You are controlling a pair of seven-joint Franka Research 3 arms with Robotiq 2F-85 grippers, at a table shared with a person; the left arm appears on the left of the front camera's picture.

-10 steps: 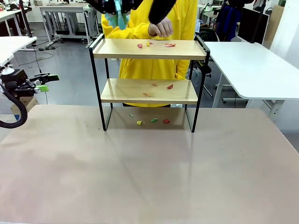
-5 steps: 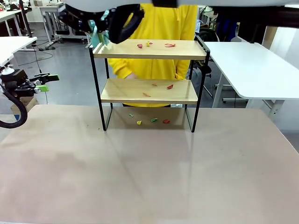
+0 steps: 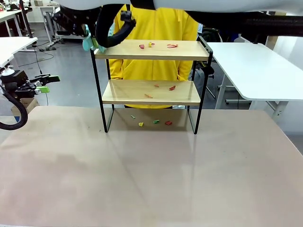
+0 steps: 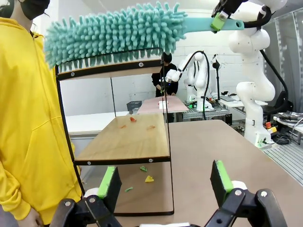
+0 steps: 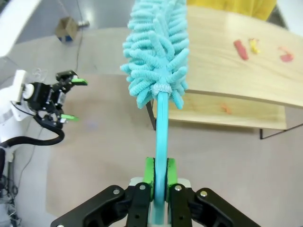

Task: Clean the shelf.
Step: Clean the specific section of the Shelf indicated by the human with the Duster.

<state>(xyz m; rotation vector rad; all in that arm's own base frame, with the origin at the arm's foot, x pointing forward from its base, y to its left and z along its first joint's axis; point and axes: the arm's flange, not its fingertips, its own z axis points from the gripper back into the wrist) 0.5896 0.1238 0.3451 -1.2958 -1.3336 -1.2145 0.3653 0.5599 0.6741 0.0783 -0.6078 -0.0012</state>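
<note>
The shelf (image 3: 151,50) stands at the far side of the table, two wooden boards in a black frame. Red and yellow scraps (image 3: 150,45) lie on its top board, more scraps lie on the lower board (image 3: 172,88), and others sit on the table beneath (image 3: 155,122). My right gripper (image 5: 159,177) is shut on the handle of a teal fluffy duster (image 5: 158,52). The duster's head (image 4: 113,33) hovers at the left end of the top board (image 5: 227,61). My left gripper (image 3: 49,83) hangs open and empty off the table's left side, its pads (image 4: 110,182) wide apart.
A person in a yellow hoodie (image 3: 156,23) stands right behind the shelf. White tables stand at the right (image 3: 255,66) and far left (image 3: 12,45). The brown table top (image 3: 151,175) stretches bare in front of the shelf. A cardboard box (image 5: 66,28) sits on the floor.
My right arm has carried the duster leftward to the shelf's left end. The person's hand above the top board has drawn back. The left arm has not moved.
</note>
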